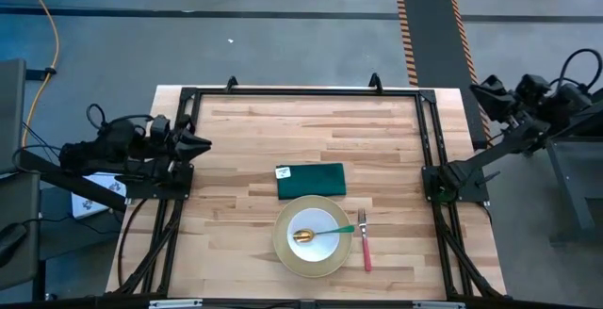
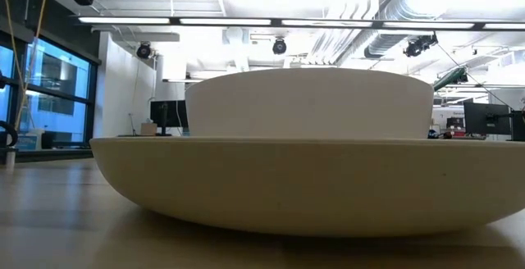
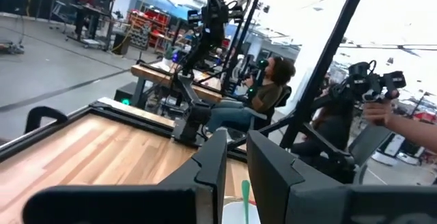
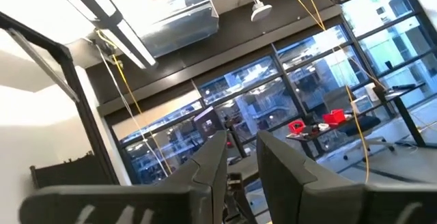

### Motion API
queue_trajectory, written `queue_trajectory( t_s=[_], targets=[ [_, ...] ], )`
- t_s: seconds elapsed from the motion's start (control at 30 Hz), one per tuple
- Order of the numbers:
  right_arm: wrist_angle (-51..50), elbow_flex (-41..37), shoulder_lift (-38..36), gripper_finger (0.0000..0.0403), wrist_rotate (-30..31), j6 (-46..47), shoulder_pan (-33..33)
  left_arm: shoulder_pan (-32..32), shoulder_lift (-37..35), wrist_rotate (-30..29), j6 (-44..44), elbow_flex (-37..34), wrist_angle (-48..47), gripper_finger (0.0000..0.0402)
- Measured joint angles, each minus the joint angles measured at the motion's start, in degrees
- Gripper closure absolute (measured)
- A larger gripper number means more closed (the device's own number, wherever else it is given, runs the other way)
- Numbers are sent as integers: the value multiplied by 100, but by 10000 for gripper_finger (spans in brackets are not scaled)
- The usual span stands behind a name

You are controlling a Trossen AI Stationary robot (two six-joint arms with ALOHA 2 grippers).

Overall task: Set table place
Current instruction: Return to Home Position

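Start at the left: your left gripper (image 1: 200, 142) hangs over the left edge of the table (image 1: 264, 111), nearer its far side than its near side, pointing right across the wood. In its wrist view the two fingers (image 3: 213, 157) are parted by a narrow gap with nothing between them. The place setting lies well apart from it, to its right and nearer the table's near edge. First comes the dark green folded napkin (image 1: 313, 182), which lies flat with a small white label at its left end. Its near edge sits right at the far rim of the pale yellow plate (image 1: 283, 252). The white bowl (image 1: 325, 245) sits on the middle of that plate, and in the low view it rises above the plate's broad rim. Inside the bowl rests the gold spoon (image 1: 303, 236), its green handle running right over the bowl's rim. Just beside the plate on the right lies the pink-handled fork (image 1: 364, 243), its tines toward the far side and close to the end of the spoon's handle. Farthest right, your right gripper (image 1: 482, 89) is off the table, just outside the far right corner and well apart from the setting. Its fingers (image 4: 210, 161) show a narrow gap and hold nothing, with only windows and ceiling ahead.
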Motion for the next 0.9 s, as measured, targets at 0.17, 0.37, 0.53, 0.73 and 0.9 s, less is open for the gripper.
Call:
queue_trajectory(
  t_s=[0.17, 0.37, 0.53, 0.73, 0.9],
  targets=[
    [-121, -75, -340, 331, -80, -78, -2, 0, -31, -216, 0, 0, -398, 353],
    [-81, -488, -870, 331, -160, -7, -42, 0, -35, -315, -2, 0, -617, 353],
    [-293, -553, -868, 331, -546, 367, -240, 0, -100, -335, -72, -38, -715, 353],
    [525, -1537, -866, 331, -1491, 864, -623, 0, -573, -100, -472, -806, -230, 353],
    [1648, -2724, -867, 331, -1869, 1031, -723, 0, -824, 125, -805, -1559, 636, 353]
  ],
)
